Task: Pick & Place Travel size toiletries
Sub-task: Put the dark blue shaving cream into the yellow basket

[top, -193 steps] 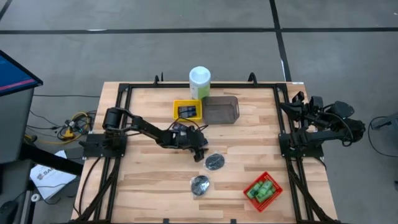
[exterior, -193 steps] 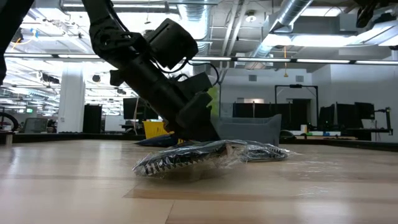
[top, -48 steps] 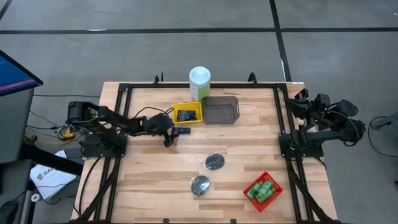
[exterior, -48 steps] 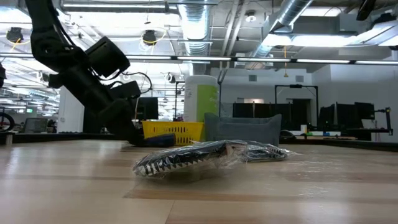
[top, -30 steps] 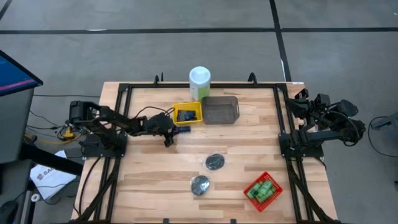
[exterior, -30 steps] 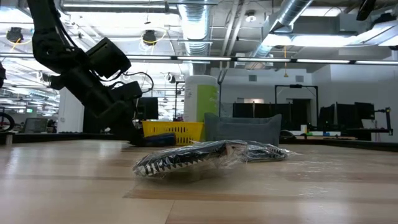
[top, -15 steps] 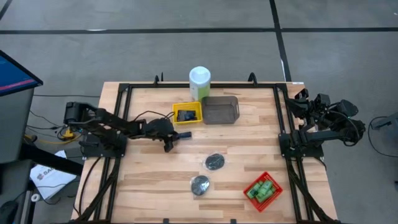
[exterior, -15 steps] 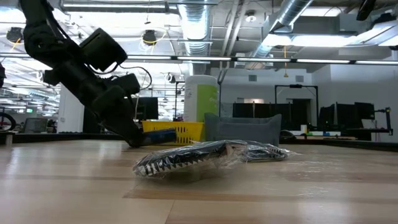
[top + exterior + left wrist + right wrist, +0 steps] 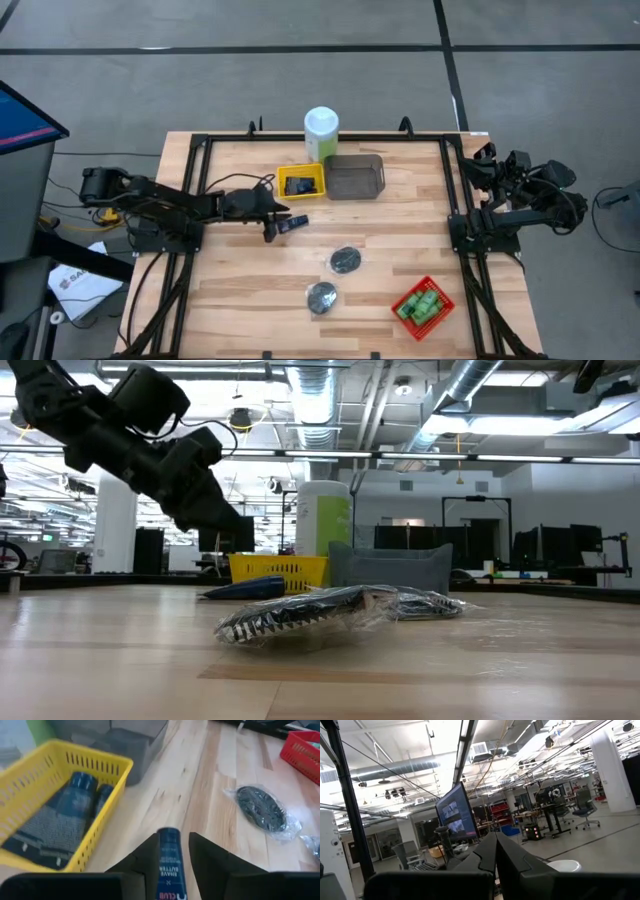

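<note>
A dark blue flat tube lies on the table, below and ahead of the fingers of my left gripper, on the near side of the yellow basket; its cap end points toward the table's right. The basket holds more blue tubes. Two dark discs in clear wrap lie mid-table. Green bottles sit in the red basket at the near right. My right gripper is shut on nothing, folded back at the table's right edge. My left gripper is above the blue tube, not holding it. The fingers point toward the tube, slanting down from the table's left.
A grey bin stands right of the yellow basket, with a tall pale green canister behind them. A black frame edges the table. Bare wood lies at the near left.
My left gripper has drawn back toward the table's left, leaving the blue tube on the table near the yellow basket. The arm has lifted higher over the table, and in the low view the wrist has risen.
</note>
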Robot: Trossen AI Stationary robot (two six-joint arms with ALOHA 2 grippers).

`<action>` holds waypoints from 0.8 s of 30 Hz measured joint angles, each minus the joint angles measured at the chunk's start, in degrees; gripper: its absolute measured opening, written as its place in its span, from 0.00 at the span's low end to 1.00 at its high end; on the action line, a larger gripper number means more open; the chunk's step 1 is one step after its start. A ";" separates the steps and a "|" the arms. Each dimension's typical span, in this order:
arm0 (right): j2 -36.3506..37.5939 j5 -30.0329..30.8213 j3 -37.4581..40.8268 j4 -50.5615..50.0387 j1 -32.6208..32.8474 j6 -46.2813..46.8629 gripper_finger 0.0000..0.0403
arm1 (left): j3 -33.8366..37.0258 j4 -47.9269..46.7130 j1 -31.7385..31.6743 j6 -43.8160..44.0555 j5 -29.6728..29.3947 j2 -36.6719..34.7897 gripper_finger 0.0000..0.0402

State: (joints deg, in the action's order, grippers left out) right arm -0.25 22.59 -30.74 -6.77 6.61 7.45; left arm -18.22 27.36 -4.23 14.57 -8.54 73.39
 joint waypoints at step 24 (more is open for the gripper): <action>0.00 0.00 0.00 0.00 0.00 1.21 0.00 | -8.21 10.11 0.46 -8.31 4.02 20.02 0.88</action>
State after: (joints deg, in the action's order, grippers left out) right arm -0.25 22.59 -30.74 -6.76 6.61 8.67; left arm -26.43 37.47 -3.77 6.27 -4.51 93.41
